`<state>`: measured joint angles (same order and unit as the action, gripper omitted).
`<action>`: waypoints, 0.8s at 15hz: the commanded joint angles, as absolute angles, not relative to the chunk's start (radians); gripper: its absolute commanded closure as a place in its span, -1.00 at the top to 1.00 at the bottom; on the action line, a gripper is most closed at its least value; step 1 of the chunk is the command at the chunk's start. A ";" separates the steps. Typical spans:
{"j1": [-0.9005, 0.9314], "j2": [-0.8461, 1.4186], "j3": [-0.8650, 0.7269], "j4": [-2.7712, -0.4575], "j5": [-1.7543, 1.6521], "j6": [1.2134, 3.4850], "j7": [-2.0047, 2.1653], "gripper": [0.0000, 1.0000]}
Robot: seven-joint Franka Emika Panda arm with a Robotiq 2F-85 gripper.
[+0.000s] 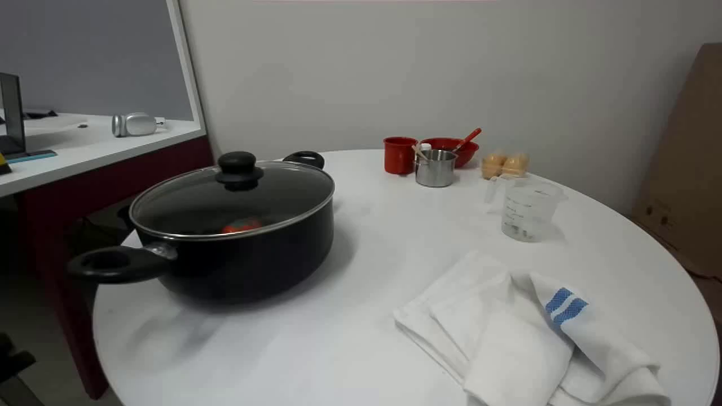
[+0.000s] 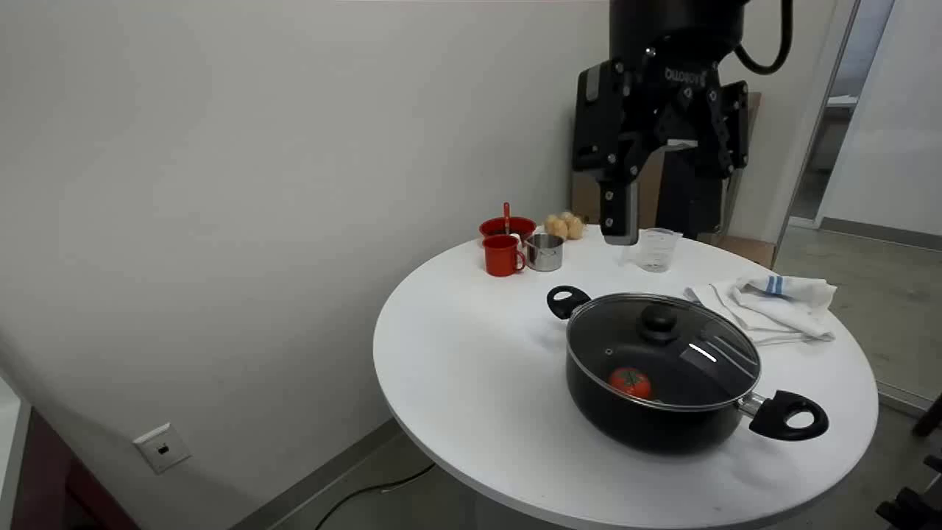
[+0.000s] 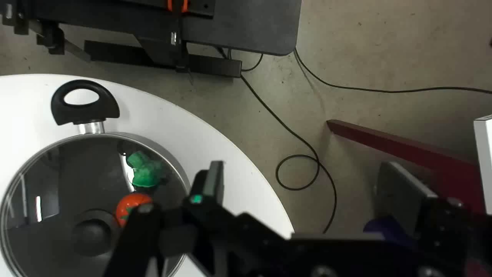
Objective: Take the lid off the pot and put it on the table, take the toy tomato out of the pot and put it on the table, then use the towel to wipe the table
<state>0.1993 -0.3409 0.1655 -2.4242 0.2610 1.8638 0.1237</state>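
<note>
The glass lid (image 1: 282, 189) rests on the black pot (image 1: 248, 270), its black knob (image 2: 659, 318) upright. Through the glass, the red toy tomato (image 2: 630, 383) shows inside the pot, and a green item (image 3: 145, 171) appears beside it in the wrist view. The white towel (image 1: 519, 344) with blue stripes lies loosely folded on the round white table (image 2: 456, 353). My gripper (image 2: 666, 210) hangs well above the tabletop, pointing down, its jaws wide apart and nothing between them. In the wrist view the gripper (image 3: 305, 184) appears right of the pot, over the table's edge and floor.
Toward the table's far side stand a red mug (image 2: 502, 255), a steel cup (image 1: 435, 168), a red bowl (image 2: 508, 225), eggs (image 1: 505, 164) and a clear measuring cup (image 1: 529, 211). A red-fronted counter (image 1: 113, 180) adjoins the table. A pot handle (image 1: 118, 264) juts toward the table edge.
</note>
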 commanded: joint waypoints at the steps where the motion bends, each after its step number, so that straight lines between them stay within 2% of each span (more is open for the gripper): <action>1: 0.192 -0.341 0.172 -2.421 0.263 1.861 0.122 1.00; 12: 0.173 -0.302 0.147 -2.401 0.276 1.874 0.102 1.00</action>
<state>0.1926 -0.3381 0.1638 -2.4230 0.2610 1.8659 0.1234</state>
